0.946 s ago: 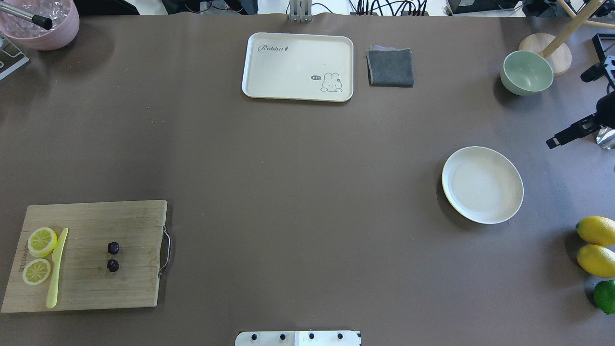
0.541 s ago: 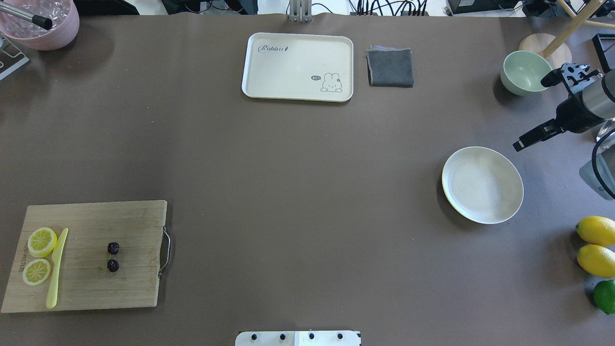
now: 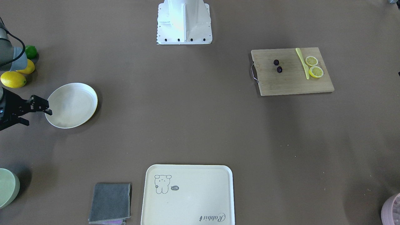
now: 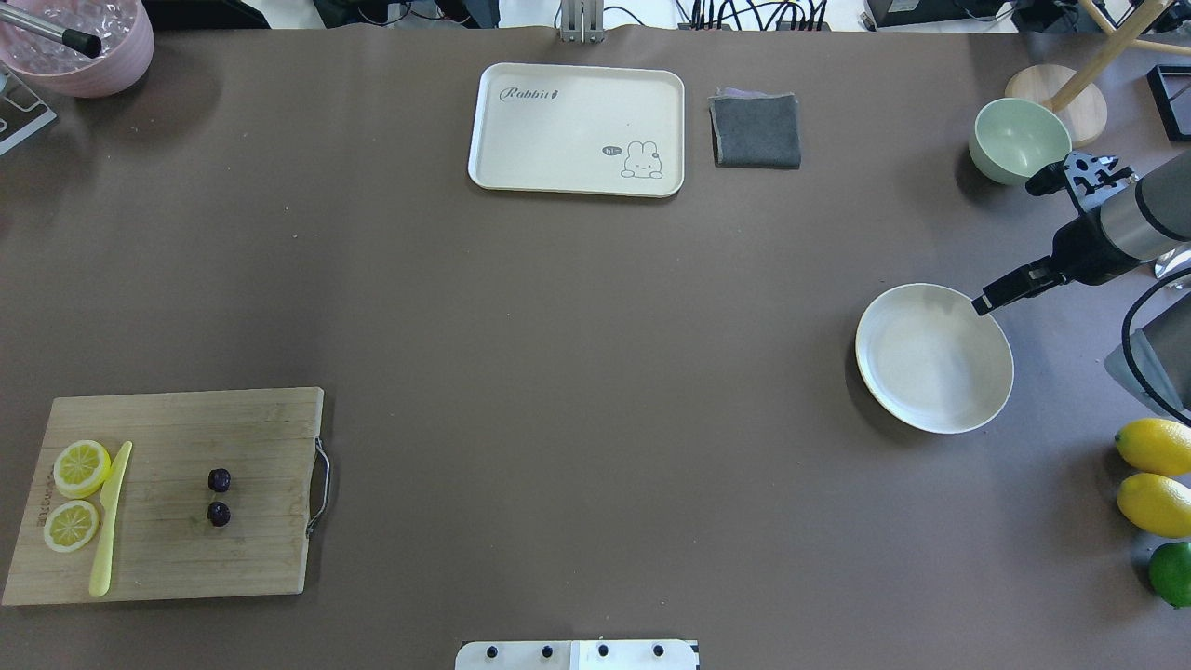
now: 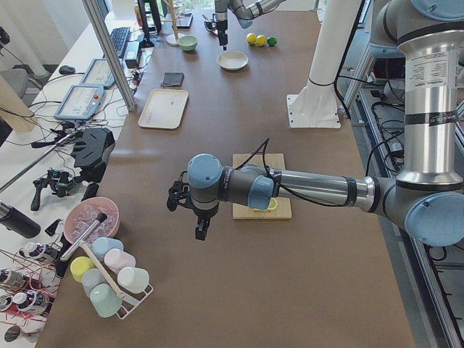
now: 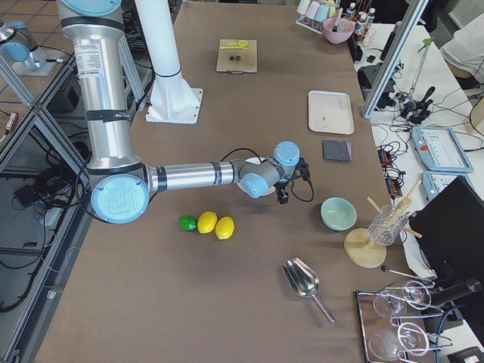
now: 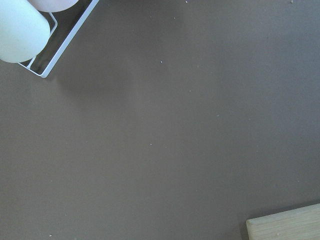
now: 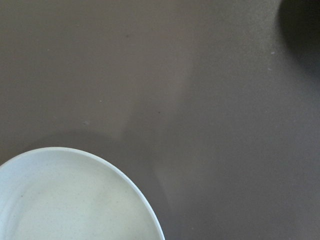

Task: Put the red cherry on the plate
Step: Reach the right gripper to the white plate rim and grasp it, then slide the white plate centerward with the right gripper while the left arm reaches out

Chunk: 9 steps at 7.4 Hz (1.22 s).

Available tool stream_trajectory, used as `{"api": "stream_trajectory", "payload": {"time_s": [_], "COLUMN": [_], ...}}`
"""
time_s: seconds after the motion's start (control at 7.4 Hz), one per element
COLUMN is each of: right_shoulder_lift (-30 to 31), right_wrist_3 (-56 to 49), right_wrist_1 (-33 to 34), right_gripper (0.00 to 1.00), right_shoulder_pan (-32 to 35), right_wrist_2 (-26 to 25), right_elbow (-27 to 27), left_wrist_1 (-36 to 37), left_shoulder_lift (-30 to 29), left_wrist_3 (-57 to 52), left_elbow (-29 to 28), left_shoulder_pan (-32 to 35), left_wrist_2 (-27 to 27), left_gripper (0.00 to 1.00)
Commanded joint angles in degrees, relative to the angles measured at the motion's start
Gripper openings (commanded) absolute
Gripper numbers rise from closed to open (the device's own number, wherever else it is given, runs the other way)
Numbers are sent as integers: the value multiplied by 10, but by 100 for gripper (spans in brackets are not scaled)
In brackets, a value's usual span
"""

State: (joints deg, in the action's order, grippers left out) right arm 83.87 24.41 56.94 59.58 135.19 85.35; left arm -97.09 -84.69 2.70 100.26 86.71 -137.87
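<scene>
The red cherry shows as two small dark balls (image 4: 219,497) (image 3: 277,66) on a wooden cutting board (image 4: 251,549) at the near left. The cream plate (image 4: 933,358) (image 3: 72,104) lies far across the table on the right, with nothing on it. My right gripper (image 4: 984,301) (image 3: 37,117) hangs over the plate's far right rim, open and holding nothing. The right wrist view shows part of the plate (image 8: 65,200). My left gripper (image 5: 200,230) appears only in the exterior left view, above bare table beyond the board; I cannot tell its state.
Two lemon slices (image 4: 76,493) and a yellow knife (image 4: 110,521) share the board. A rabbit tray (image 4: 577,128), grey cloth (image 4: 756,130) and green bowl (image 4: 1019,140) line the far side. Two lemons (image 4: 1154,475) and a lime (image 4: 1170,572) sit near right.
My right arm has come in from the right edge, and its gripper has moved left to the plate's rim. The cherry and plate have not moved.
</scene>
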Motion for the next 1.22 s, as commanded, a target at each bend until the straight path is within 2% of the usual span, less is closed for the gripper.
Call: {"api": "stream_trajectory", "payload": {"time_s": [0.0,0.14,0.27,0.41,0.68,0.95,1.08], "right_shoulder_lift": [-4,-4,-2,-4,-19,-56,-75], "right_wrist_3": [4,3,-1,4,11,168,242], "right_wrist_1": [-2,-1,-2,-5,-3,-5,-6], "right_gripper": [70,19,0,0,0,0,0], "right_shoulder_pan": [-27,-28,-28,-28,-23,-24,-49], "right_wrist_2": [-7,-7,-5,-4,7,23,21], "right_elbow": [-4,-9,-18,-18,-9,29,45], "left_wrist_1": [-5,-6,-6,-6,-54,-69,-83], "left_shoulder_lift": [0,0,-3,-5,0,1,1], "left_wrist_3": [10,25,29,46,47,57,84], "left_elbow": [-2,0,-1,1,-5,-2,8], "left_shoulder_pan": [-2,-4,-7,-7,-20,-33,-46], "left_wrist_2": [0,0,1,0,0,0,-18], "left_gripper": [98,98,98,98,98,98,97]}}
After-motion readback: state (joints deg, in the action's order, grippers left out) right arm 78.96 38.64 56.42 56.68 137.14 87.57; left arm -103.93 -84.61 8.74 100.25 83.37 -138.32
